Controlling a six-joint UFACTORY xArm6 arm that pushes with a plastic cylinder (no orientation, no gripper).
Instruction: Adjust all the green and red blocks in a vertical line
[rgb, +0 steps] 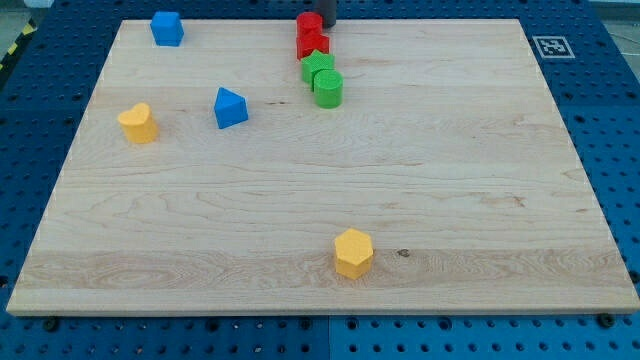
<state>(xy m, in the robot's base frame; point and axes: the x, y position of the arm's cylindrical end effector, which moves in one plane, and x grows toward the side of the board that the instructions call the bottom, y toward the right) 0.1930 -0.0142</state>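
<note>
Two red blocks and two green blocks stand in a short column near the view's top centre. A red cylinder is at the top, a red star-like block just below it, then a green star-like block, then a green cylinder slightly to the right. The blocks touch or nearly touch. My tip is at the view's top edge, right beside the red cylinder on its right.
A blue block lies at the top left, a blue triangular block left of centre, a yellow heart-like block further left, and a yellow hexagonal block near the bottom centre. The wooden board rests on a blue pegboard.
</note>
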